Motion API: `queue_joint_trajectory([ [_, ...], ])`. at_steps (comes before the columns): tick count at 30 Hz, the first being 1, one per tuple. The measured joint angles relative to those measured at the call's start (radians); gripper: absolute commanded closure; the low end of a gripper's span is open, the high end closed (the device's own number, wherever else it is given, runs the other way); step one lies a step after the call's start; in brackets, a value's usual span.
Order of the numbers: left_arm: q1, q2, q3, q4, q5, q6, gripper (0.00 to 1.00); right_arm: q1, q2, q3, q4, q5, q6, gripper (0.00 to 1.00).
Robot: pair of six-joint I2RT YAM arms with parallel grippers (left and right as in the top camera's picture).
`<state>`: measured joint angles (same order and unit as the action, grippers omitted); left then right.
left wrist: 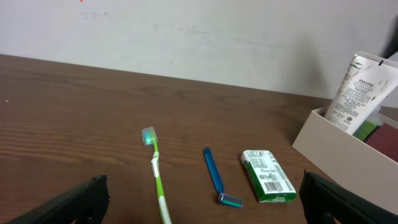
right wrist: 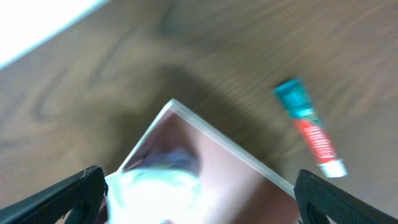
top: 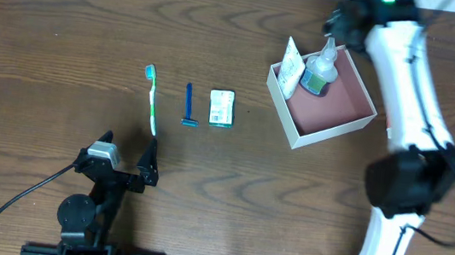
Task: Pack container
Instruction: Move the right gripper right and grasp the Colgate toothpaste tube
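The container point(top: 344, 103), a shallow white-walled box with a pink inside, sits at the back right of the table. A white tube point(top: 290, 67) and a clear bottle with a dark base point(top: 317, 69) stand in its left corner. My right gripper point(top: 340, 26) hangs just above the bottle, open and holding nothing. In the right wrist view the bottle's top point(right wrist: 155, 186) is a pale blur between the spread jaws of that gripper point(right wrist: 205, 205), inside the container's rim point(right wrist: 230, 145). My left gripper point(top: 126, 164) rests open near the front left, nothing in it.
A green toothbrush point(top: 153, 102), a blue razor point(top: 189, 106) and a small green box point(top: 222, 108) lie in a row mid-table, ahead of the left gripper point(left wrist: 202, 211). A red and teal toothpaste tube point(right wrist: 310, 127) lies on the wood just to the right of the container.
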<state>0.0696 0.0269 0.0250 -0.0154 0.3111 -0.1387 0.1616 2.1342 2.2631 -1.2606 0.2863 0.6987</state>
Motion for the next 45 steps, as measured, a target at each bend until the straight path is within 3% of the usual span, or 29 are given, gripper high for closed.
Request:
queue_joint_trajectory([
  [7, 0.0, 0.0, 0.0, 0.0, 0.0, 0.0, 0.02, -0.257, -0.198, 0.043, -0.135, -0.001, -0.017, 0.01],
  [13, 0.0, 0.0, 0.0, 0.0, 0.0, 0.0, 0.02, -0.381, -0.181, 0.03, -0.224, -0.051, -0.161, 0.01],
  [22, 0.0, 0.0, 0.0, 0.0, 0.0, 0.0, 0.02, -0.392, -0.02, -0.068, -0.152, -0.144, -0.407, 0.03],
  [27, 0.0, 0.0, 0.0, 0.0, 0.0, 0.0, 0.02, -0.39, 0.029, -0.106, -0.131, -0.218, -0.544, 0.09],
  [41, 0.0, 0.0, 0.0, 0.0, 0.0, 0.0, 0.02, -0.382, 0.096, -0.217, -0.053, -0.255, -0.637, 0.12],
  [45, 0.0, 0.0, 0.0, 0.0, 0.0, 0.0, 0.02, -0.382, 0.103, -0.27, 0.001, -0.255, -0.674, 0.08],
])
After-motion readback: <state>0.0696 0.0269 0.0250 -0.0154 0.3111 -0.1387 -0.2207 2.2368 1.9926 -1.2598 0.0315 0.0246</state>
